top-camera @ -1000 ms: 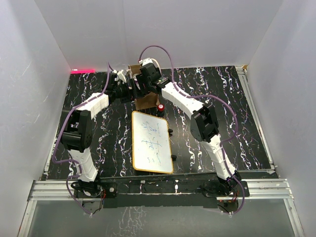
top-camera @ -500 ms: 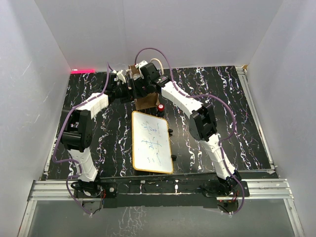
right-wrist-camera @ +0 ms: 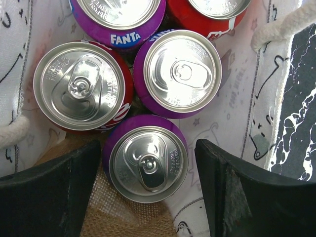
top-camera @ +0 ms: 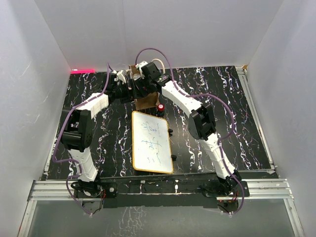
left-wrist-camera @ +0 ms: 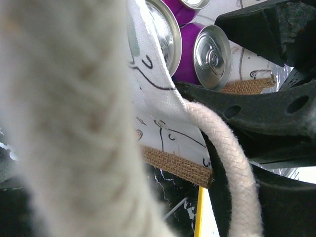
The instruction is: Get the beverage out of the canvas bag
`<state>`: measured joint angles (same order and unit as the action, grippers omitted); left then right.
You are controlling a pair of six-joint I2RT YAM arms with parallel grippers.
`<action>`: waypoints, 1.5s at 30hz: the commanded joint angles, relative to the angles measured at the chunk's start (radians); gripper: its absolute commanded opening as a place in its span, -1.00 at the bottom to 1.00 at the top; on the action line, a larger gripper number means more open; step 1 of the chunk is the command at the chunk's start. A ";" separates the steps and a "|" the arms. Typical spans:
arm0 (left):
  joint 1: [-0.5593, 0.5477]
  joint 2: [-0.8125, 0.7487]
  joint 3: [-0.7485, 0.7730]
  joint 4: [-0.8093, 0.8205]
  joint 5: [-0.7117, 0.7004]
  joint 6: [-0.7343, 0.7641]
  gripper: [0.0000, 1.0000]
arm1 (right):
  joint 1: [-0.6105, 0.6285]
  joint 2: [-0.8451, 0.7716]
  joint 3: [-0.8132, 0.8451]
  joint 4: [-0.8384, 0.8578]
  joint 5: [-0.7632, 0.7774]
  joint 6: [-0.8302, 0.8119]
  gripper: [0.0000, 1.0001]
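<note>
From overhead I can hardly see the canvas bag (top-camera: 144, 101). Both wrists crowd over it at the far middle of the worktop (top-camera: 237, 123), and only a brown sliver shows beneath them. The left claw (top-camera: 124, 90) sits at the bag's left edge. Its own camera is mostly blocked by a cream rope handle (left-wrist-camera: 64, 123), blurred right against the lens, so I cannot tell how its jaws stand or whether they pinch anything.

The right claw (right-wrist-camera: 148, 148) hangs over the bag's mouth, spread wide and empty, with one finger on each side of the nearest purple can (right-wrist-camera: 147, 165). Behind that stand a red can (right-wrist-camera: 79, 86) and another purple can (right-wrist-camera: 177, 71). A Fanta can (right-wrist-camera: 118, 17) and a second red can (right-wrist-camera: 217, 7) are cut off by the frame's top edge.

A small red-capped thing (top-camera: 161, 106) sits just right of the bag. A yellow-framed whiteboard (top-camera: 151, 142) with scribbles lies nearer the arm bases. The worktop is black with white marble veins, and white walls (top-camera: 98, 34) enclose it.
</note>
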<state>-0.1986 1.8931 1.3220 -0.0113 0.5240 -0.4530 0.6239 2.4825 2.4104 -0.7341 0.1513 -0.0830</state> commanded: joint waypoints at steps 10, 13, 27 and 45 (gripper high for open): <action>-0.019 -0.009 -0.018 -0.059 0.066 0.027 0.52 | 0.028 0.060 0.014 -0.119 -0.007 0.026 -0.06; -0.018 -0.011 -0.020 -0.059 0.063 0.028 0.53 | 0.039 0.030 0.020 -0.067 0.025 0.022 -0.32; -0.019 -0.044 -0.039 -0.046 0.054 0.038 0.69 | 0.041 -0.096 0.029 0.132 0.116 0.049 -0.85; -0.019 -0.162 -0.060 -0.024 0.044 0.093 0.85 | 0.014 -0.138 0.035 0.181 0.050 0.103 -0.85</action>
<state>-0.1936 1.8297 1.2675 0.0280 0.5041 -0.4103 0.6456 2.4680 2.4241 -0.7158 0.2256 -0.0296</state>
